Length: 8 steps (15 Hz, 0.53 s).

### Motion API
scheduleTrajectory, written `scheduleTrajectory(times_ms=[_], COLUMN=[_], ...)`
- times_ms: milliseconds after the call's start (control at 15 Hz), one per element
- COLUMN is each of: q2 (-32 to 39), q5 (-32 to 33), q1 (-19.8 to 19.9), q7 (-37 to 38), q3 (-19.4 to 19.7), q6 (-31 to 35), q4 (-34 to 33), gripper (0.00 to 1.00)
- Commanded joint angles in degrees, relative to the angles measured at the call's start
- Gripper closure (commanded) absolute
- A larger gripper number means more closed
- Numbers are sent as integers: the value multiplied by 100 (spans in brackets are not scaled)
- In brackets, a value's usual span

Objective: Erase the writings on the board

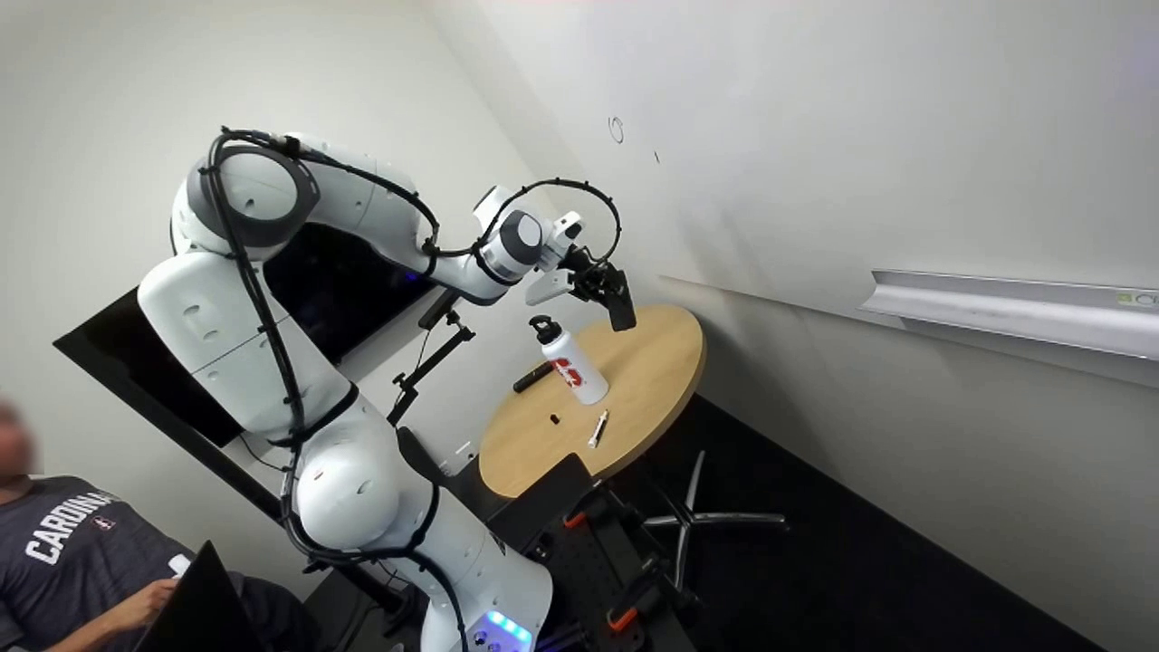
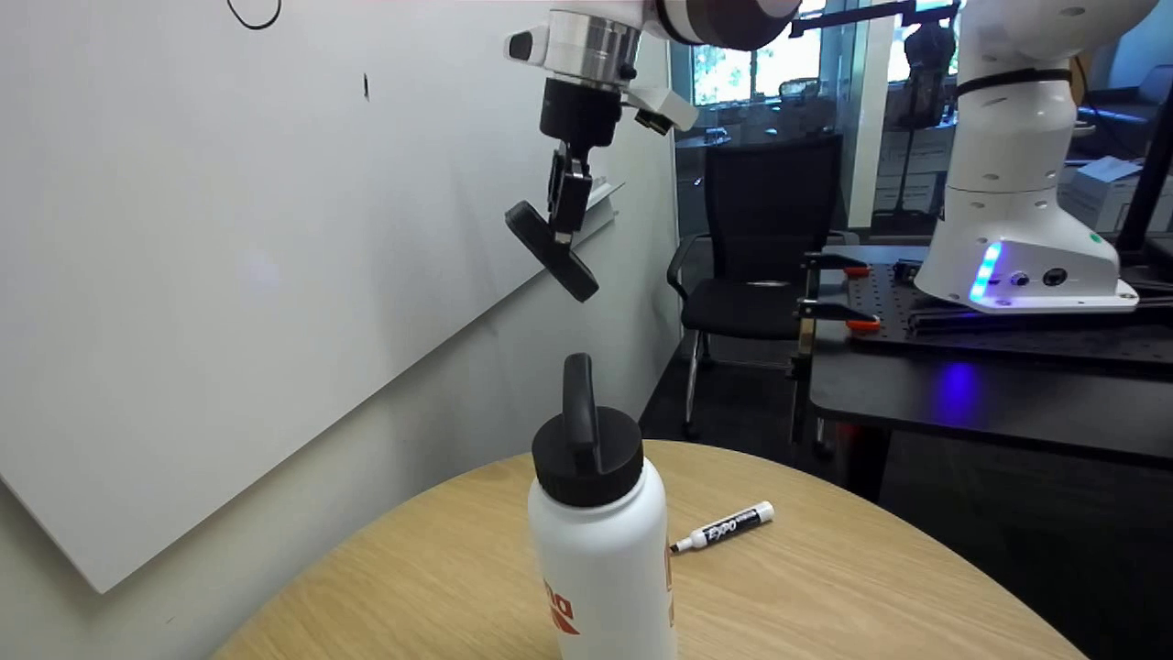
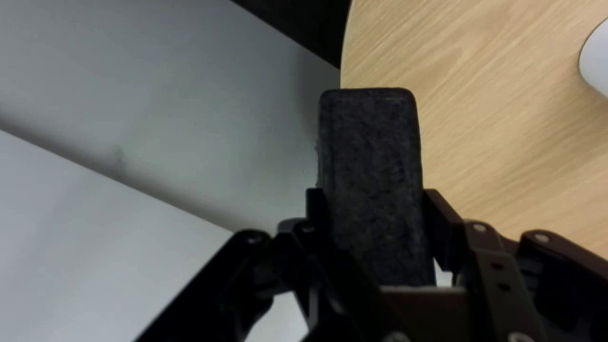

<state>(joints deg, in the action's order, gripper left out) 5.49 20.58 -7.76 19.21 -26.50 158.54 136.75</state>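
Claw [image 3: 375,210] around black eraser [image 3: 370,147], near board [image 2: 211,302]

I classify this site as an office — large white board [image 2: 211,275], black metal-legged armchair [image 2: 772,202], round wooden table [image 2: 861,587].

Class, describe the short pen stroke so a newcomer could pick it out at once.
Start at the large white board. The dark stroke is the pen mark nearest the gripper. It is short and nearly straight, unlike the rounded loop beyond it.
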Motion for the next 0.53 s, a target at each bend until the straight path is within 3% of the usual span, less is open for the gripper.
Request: scheduleTrajectory(times_ms=[0, 67, 133, 467], q2=[918, 1161, 1348, 2523], q5=[28, -53, -314, -910], q1=[-301, -375, -944, -1650], q7=[255, 208, -7, -340], q3=[-112, -152, 309, 698], q6=[-850, -972, -1004, -1165], q4=[-854, -1055, -1244, -2276], gripper=[72, 72, 72, 72])
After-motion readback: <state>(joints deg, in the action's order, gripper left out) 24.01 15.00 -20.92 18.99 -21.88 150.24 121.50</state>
